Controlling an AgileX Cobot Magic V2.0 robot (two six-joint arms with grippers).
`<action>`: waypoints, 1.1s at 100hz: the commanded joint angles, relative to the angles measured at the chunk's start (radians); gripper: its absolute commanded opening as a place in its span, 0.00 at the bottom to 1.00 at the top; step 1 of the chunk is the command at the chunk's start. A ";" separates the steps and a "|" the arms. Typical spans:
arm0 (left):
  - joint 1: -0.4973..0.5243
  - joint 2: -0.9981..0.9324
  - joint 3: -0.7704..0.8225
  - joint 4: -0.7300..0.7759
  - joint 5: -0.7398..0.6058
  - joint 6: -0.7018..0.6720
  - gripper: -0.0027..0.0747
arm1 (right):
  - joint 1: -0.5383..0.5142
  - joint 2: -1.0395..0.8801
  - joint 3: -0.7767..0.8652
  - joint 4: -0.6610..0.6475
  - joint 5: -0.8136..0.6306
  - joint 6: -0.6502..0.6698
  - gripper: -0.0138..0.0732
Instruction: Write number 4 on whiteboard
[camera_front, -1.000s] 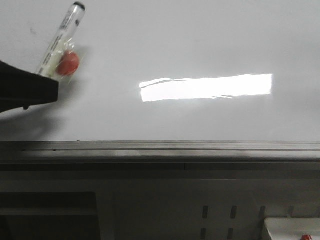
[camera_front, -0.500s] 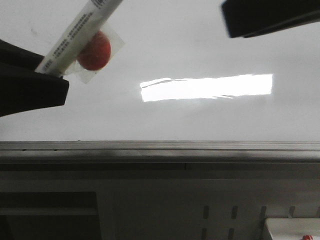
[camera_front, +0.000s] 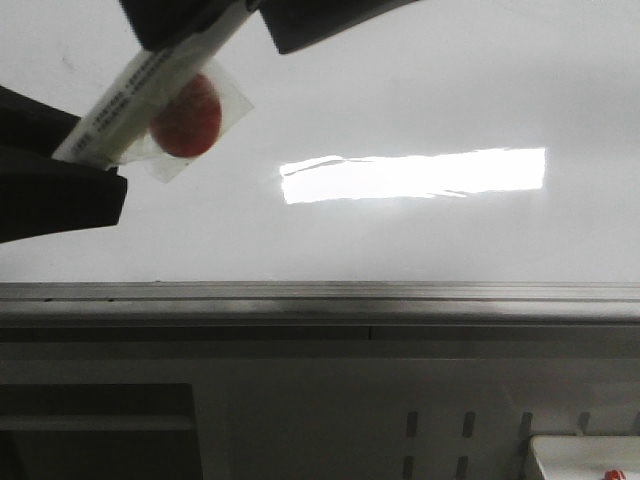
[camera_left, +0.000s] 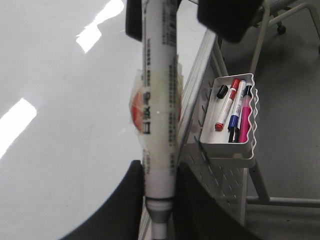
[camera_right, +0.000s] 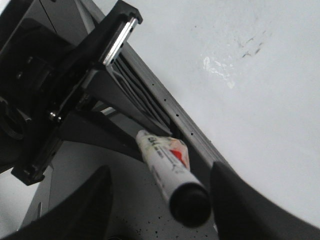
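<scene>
The whiteboard (camera_front: 420, 90) fills the upper front view, glossy white with a bright light patch. No number 4 shows on it. My left gripper (camera_front: 90, 165) is shut on the tip end of a white marker (camera_front: 140, 95) that has a red round sticker (camera_front: 187, 115) in clear wrap. The marker slants up to the right. My right gripper (camera_front: 235, 20) is open, one finger on each side of the marker's far end. In the right wrist view the black base (camera_right: 189, 202) sits between the open fingers of that gripper (camera_right: 160, 180), nearer one finger. In the left wrist view my left gripper (camera_left: 159, 172) clamps the marker (camera_left: 155, 90).
A grey metal strip (camera_front: 320, 295) runs along the board's bottom edge. A white tray (camera_left: 232, 120) holding three spare markers hangs on the perforated panel beside the board. Faint dark smudges (camera_right: 250, 47) mark the board surface.
My left gripper lifted the marker closer to the camera. My right gripper came in from the upper right and now straddles the base end.
</scene>
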 joint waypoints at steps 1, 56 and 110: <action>-0.004 -0.011 -0.030 -0.045 -0.058 0.001 0.01 | 0.002 0.009 -0.040 -0.013 -0.093 -0.014 0.59; -0.004 -0.011 -0.030 -0.045 -0.075 0.001 0.11 | 0.002 0.028 -0.040 -0.013 -0.135 -0.014 0.08; -0.004 -0.332 -0.030 -0.573 0.429 -0.003 0.63 | -0.103 0.036 -0.198 -0.135 0.014 -0.014 0.08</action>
